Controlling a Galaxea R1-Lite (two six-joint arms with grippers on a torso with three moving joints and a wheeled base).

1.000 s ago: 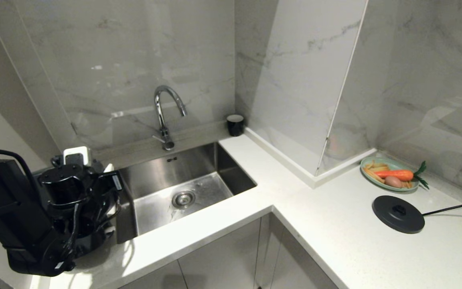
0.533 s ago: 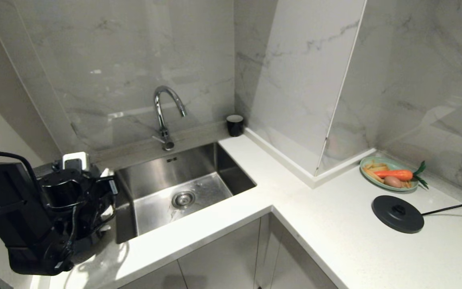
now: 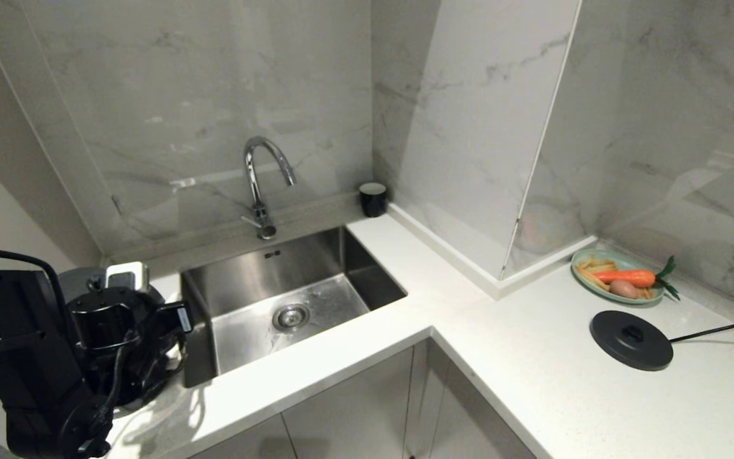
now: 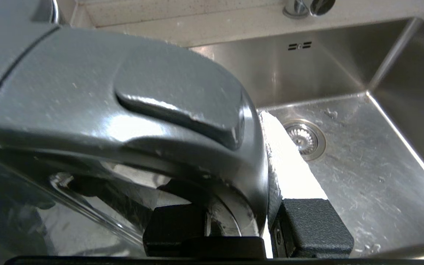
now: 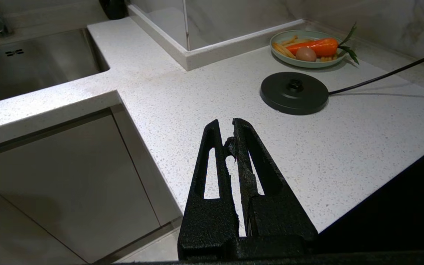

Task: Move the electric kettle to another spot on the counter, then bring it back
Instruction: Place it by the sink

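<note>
The black electric kettle (image 3: pixel 78 279) is at the far left of the counter (image 3: pixel 520 382), left of the sink, mostly hidden behind my left arm. My left gripper (image 3: pixel 134 319) is shut on its loop handle. In the left wrist view the glossy handle (image 4: pixel 131 110) fills the picture. One finger (image 4: pixel 289 165) presses its side and the other shows through the loop. Whether the kettle's bottom touches the counter is hidden. My right gripper (image 5: pixel 226 123) hangs shut and empty over the counter's front part, out of the head view.
The steel sink (image 3: pixel 367 287) with its tap (image 3: pixel 262 182) lies right beside the kettle. A small black cup (image 3: pixel 373 198) stands in the back corner. On the right are the round black base disc (image 3: pixel 631 340) with its cord and a green plate of vegetables (image 3: pixel 618 275).
My left gripper with the kettle has moved down toward the counter, lower in the head view. Everything else has stayed put.
</note>
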